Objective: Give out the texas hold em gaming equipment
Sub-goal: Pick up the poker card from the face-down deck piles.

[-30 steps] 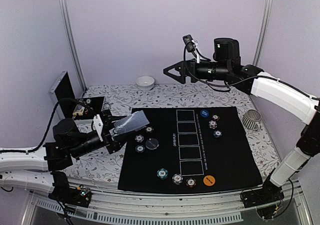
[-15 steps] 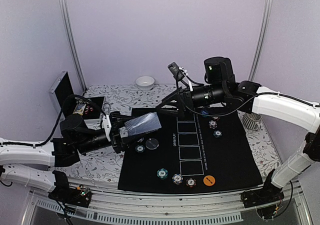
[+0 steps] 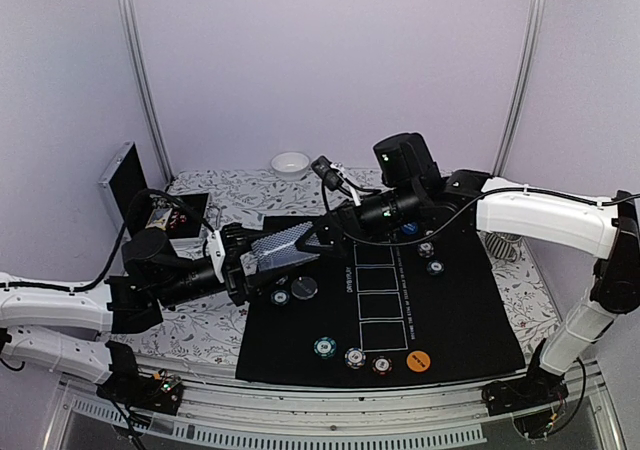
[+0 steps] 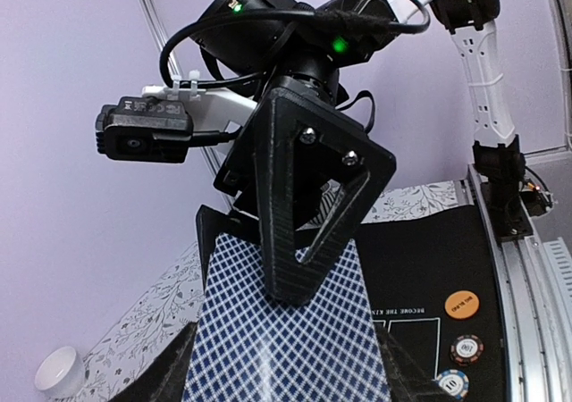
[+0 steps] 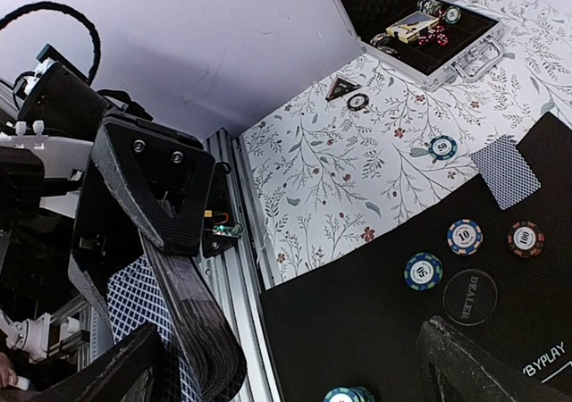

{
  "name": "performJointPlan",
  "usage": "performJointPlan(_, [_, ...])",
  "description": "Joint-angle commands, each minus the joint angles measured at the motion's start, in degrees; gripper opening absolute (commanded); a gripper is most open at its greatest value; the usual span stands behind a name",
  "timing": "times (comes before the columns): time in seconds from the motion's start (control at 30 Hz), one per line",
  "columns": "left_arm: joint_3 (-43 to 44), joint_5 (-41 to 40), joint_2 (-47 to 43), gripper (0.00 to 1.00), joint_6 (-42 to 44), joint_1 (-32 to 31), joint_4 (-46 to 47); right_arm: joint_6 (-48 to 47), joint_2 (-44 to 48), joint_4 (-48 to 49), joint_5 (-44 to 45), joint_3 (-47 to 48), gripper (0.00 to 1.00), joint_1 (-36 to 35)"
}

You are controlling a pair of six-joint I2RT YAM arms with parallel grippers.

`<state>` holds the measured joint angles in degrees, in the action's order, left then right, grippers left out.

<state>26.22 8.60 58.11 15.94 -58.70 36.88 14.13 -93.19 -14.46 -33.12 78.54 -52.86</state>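
Holding the deck [image 3: 281, 247] clamped in the left jaws above the table's [image 3: 190, 335] left half, present its far end to the right jaws, spread wide around it. Close on the top card [image 4: 286, 357] only, then slide it off flat.

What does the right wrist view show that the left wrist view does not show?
Only the right wrist view shows the open case, a single card lying flat, and the dark dealer disc. Only the left wrist view shows the white bowl and the orange disc. Both views show the deck of cards and the black mat.
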Motion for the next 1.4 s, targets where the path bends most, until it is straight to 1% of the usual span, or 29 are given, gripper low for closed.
performJointPlan(0.0, [0.2, 0.4, -1.8, 0.55, 0.6, -0.8, 3.7, -2.2, 0.7, -5.2, 4.9, 2.1, 1.00, 0.3])
performJointPlan(0.1, [-0.1, 0.0, -2.4, 0.55, 0.8, -0.8, 3.5, -2.6, 1.3, -6.4, 5.2, 2.2, 0.98, 0.5])
performJointPlan(0.27, [-0.4, -0.6, -2.5, 0.55, 0.9, -0.9, 3.2, -3.2, 1.7, -8.6, 5.1, 3.7, 0.91, 0.5])
performJointPlan(0.43, [-0.7, -1.2, -2.7, 0.55, 0.9, -0.9, 3.0, -3.8, 2.2, -9.8, 4.7, 5.1, 0.80, 0.5])
performJointPlan(0.63, [-0.9, -2.5, -2.4, 0.55, 1.1, -0.9, 2.6, -4.0, 1.4, -10.5, -1.0, 6.7, 0.57, 0.6])
performJointPlan(0.7, [-0.9, -2.8, -2.4, 0.55, 1.1, -0.9, 2.5, -3.8, 1.6, -10.9, -0.2, 7.0, 0.52, 0.5])
performJointPlan(0.77, [-1.0, -3.1, -2.4, 0.55, 1.3, -1.0, 2.3, -3.8, 1.7, -11.5, 0.6, 7.3, 0.44, 0.5])
performJointPlan(0.87, [-1.0, -3.9, -2.3, 0.55, 1.4, -0.9, 1.9, -3.8, 1.6, -12.2, 0.4, 7.4, 0.32, 0.5])
performJointPlan(0.9, [-1.0, -4.1, -2.3, 0.56, 1.4, -0.9, 1.9, -3.8, 1.6, -12.5, 0.4, 7.5, 0.27, 0.5])
performJointPlan(1.0, [-1.1, -4.9, -2.3, 0.56, 1.2, -1.0, 1.5, -3.9, 1.9, -13.2, 0.7, 8.0, 0.13, 0.5])
performJointPlan(1.1, [-1.3, -5.5, -2.3, 0.56, 1.0, -0.9, 1.2, -4.2, 2.1, -13.3, 0.4, 8.5, 0.04, 0.6])
performJointPlan(1.37, [-2.7, -7.0, -2.8, 0.55, 0.2, -0.9, 1.1, -3.5, 3.8, -13.6, -1.5, 8.7, 0.02, 2.3])
